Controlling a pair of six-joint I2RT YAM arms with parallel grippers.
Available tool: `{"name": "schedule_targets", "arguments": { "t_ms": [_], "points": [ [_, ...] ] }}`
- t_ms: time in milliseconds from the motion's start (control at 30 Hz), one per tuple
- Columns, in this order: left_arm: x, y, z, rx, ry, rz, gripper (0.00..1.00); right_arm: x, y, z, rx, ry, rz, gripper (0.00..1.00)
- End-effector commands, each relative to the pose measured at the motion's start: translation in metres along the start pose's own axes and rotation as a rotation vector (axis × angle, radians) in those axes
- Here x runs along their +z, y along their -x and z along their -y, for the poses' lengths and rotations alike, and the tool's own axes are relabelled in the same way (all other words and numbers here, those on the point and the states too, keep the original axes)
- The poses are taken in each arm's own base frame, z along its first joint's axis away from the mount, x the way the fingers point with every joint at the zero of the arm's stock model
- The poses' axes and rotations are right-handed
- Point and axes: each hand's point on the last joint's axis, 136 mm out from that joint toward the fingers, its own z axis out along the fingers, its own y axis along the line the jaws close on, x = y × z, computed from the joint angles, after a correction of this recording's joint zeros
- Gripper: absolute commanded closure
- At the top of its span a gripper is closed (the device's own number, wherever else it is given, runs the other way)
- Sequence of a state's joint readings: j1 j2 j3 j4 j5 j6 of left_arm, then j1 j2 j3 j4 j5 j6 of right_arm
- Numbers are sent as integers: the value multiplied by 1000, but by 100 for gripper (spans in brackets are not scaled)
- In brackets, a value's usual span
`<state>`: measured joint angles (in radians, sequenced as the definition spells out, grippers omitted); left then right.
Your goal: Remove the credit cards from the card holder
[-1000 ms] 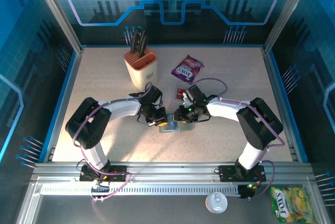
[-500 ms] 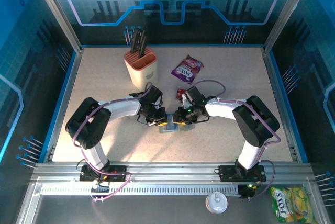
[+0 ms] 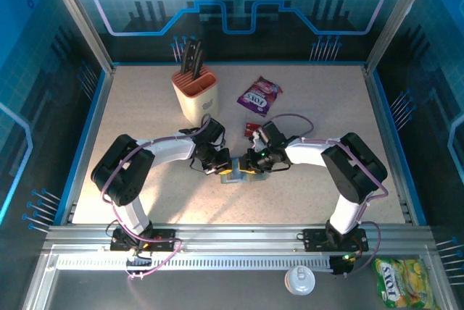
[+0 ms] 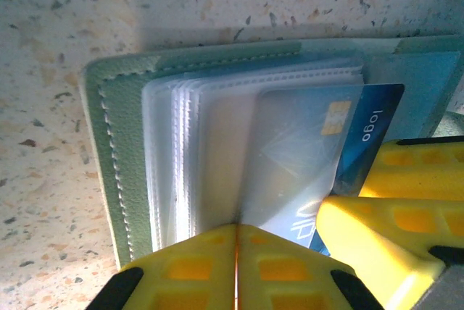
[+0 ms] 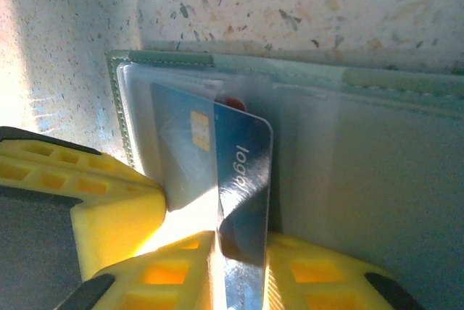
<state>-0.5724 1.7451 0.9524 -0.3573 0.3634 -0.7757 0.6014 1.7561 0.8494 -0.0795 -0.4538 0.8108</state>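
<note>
Two grips share the work: my left gripper, clamped on the clear sleeves of the flat grey-green stitched card holder, pins it to the speckled table so my right gripper, closing on the half-drawn blue plastic credit card, can pull

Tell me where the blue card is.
In the right wrist view the blue card sits left of centre, half out of a clear sleeve of the card holder, its near end between the right gripper's still-open fingers.
</note>
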Motion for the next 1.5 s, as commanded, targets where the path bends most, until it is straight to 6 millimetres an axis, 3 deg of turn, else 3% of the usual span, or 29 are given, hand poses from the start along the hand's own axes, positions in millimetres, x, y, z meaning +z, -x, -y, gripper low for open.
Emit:
{"name": "schedule_targets", "arguments": {
  "t_ms": [0,767,1067,1467],
  "points": [
    [8,-6,-15,-9,54,-34,91,-4,-2,2,15,7,5,78],
    [9,-6,-16,-6,61,-34,91,-36,3,18,22,-22,50,86],
    [4,0,-9,19,50,-10,91,-63,9,7,-64,-69,83,89],
    [-1,6,3,52,13,13,89,-119,33,11,-358,-325,91,98]
  ]
}}
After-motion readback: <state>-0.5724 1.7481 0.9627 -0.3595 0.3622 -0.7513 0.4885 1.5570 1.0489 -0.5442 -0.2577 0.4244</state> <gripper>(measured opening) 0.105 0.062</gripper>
